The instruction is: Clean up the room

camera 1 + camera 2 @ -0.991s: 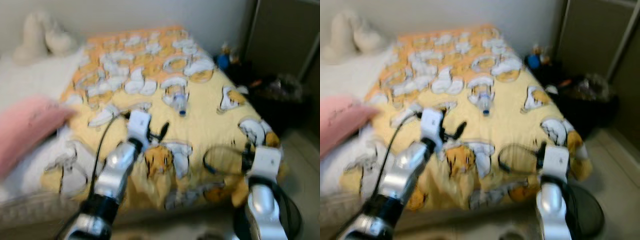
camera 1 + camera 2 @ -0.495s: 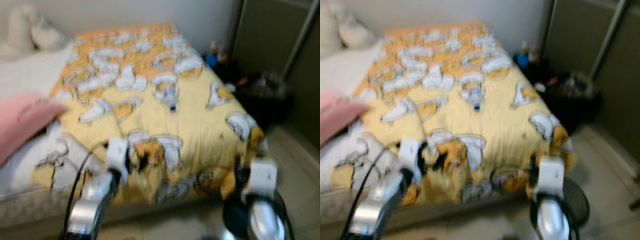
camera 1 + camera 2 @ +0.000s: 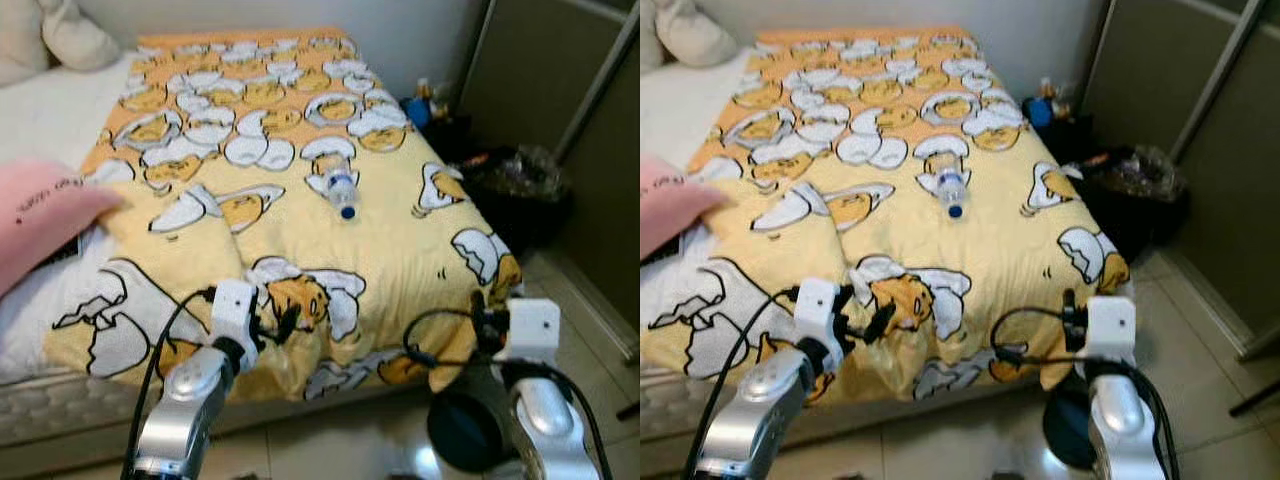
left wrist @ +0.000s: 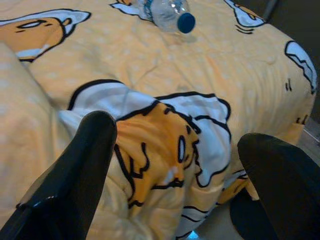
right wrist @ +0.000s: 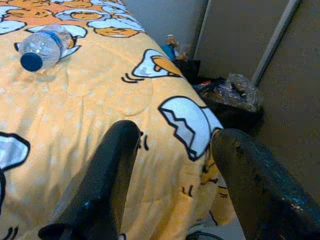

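Observation:
A clear plastic bottle [image 3: 341, 191] with a blue cap lies on its side in the middle of the yellow egg-print duvet [image 3: 400, 230]; it also shows as the bottle [image 4: 167, 12] and the bottle [image 5: 44, 46] in the wrist views. My left gripper [image 4: 175, 180] is open, low over the duvet's front edge, well short of the bottle. My right gripper [image 5: 175, 170] is open too, at the bed's front right corner with nothing between its fingers.
A pink pillow [image 3: 40, 225] lies at the bed's left. White cushions [image 3: 60, 35] sit at the far left corner. A black bin full of rubbish [image 3: 515, 190] and small items stand right of the bed, by a dark wardrobe [image 3: 560, 90]. A round dark object [image 3: 465, 435] lies on the tiled floor.
The camera has tilted down and steadied, so the bed looks sharper. My left arm has dropped from over the duvet's middle to its front edge. The bottle has not moved.

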Robot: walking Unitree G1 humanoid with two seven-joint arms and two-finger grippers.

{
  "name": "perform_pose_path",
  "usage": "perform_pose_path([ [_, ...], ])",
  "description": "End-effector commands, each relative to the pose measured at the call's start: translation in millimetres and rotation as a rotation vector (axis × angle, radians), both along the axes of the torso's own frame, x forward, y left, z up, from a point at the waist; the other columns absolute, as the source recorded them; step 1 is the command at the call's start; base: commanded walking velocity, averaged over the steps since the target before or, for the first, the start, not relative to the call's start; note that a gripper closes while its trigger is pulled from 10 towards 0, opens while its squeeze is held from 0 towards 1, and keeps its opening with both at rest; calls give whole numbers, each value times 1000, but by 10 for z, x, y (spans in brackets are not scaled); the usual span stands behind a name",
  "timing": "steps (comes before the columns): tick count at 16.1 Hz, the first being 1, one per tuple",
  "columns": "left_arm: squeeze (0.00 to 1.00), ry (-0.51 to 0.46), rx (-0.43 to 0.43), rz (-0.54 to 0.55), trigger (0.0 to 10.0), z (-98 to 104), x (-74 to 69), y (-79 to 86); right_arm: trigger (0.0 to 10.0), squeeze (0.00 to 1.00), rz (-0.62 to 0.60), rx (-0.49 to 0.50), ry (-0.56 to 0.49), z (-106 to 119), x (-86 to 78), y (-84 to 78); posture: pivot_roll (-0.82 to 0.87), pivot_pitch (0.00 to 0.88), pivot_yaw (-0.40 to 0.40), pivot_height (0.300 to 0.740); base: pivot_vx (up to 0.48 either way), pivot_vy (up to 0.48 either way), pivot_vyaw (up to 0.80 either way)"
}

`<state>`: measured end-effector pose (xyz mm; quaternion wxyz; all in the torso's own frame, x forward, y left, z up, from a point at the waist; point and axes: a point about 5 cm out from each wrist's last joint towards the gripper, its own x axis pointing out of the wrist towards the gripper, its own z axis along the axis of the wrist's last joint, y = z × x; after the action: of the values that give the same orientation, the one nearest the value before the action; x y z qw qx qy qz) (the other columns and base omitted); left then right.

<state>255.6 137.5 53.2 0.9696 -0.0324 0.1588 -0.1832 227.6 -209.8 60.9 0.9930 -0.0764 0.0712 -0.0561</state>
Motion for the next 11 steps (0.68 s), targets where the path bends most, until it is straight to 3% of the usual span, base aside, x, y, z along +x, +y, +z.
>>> perform_pose_path([
  [1,0,-51,13,9,10000,88,60,-4,10000,0,1,7,3,-3,42,0,-149,0,17,725,0,0,0],
  [7,0,-116,36,22,10000,177,164,-38,10000,0,48,-6,4,3,82,77,-161,0,22,725,0,0,0],
  [11,0,-179,9,-15,10000,282,266,-147,10000,0,54,0,-15,24,158,146,-174,0,41,725,480,0,0],
])
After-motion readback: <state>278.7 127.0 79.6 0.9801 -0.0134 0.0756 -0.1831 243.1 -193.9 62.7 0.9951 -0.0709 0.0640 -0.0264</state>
